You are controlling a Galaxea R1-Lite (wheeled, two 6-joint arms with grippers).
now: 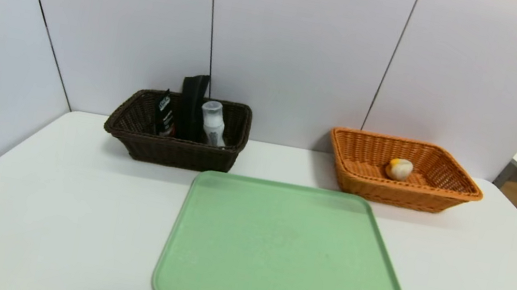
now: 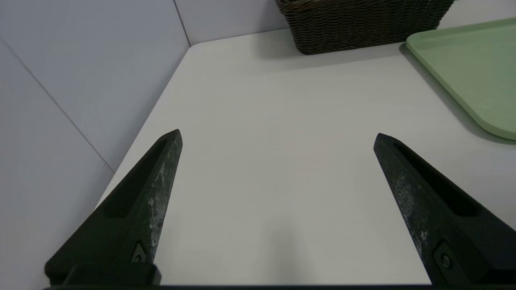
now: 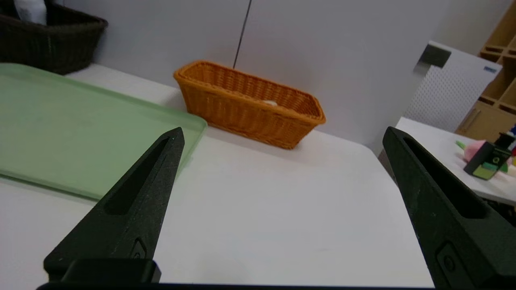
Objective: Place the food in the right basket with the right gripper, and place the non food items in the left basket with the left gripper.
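Orange wicker, the right basket (image 1: 460,192) at right of frame holds the food (image 1: 399,169); the left basket (image 1: 133,137) holds the non food items (image 1: 190,112). Sorting looks finished, so the left gripper (image 2: 278,137) and right gripper (image 3: 282,135) hang wide and empty.

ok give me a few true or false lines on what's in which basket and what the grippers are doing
1. The bun lies in the orange basket. True.
2. The green tray holds the white bottle. False: the tray is bare; the white bottle stands in the dark brown basket.
3. The tube and black pouch are in the dark brown basket. True.
4. The left gripper is shut on something. False: it is open over bare table, holding nothing.
5. The right gripper is open and empty. True.
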